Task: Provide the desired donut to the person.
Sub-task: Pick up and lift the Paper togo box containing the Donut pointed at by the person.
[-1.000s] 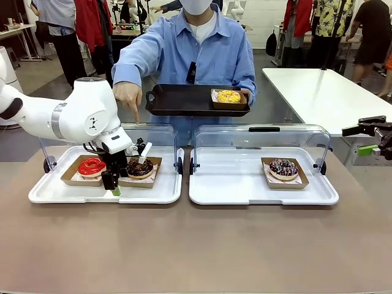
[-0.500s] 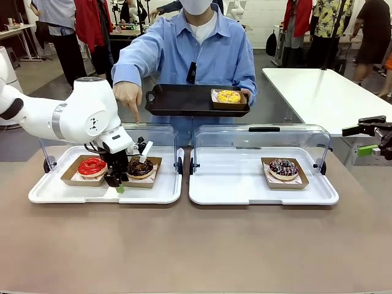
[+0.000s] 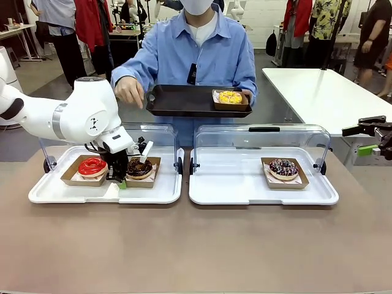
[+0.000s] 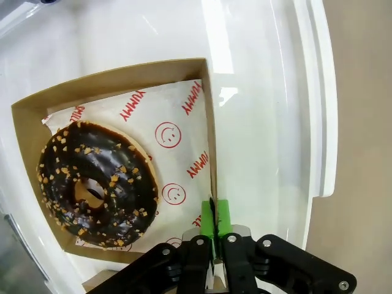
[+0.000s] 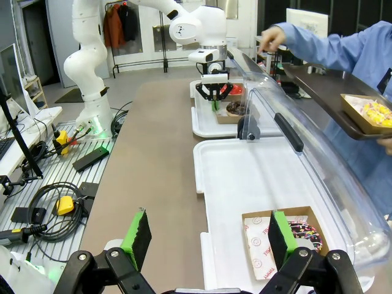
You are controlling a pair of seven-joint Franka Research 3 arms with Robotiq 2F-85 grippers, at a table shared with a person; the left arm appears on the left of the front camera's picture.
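The left hand is pinching the wall of the cardboard tray, probably light and bendy, holding the soft chocolate nut donut in the left serving tray, sparing the frosting; the right hand is hanging open.

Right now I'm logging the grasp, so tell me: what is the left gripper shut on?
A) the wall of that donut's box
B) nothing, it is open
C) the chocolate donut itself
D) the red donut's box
A: in the left wrist view the left gripper is shut on the side wall of the box, apart from the chocolate donut lying inside.
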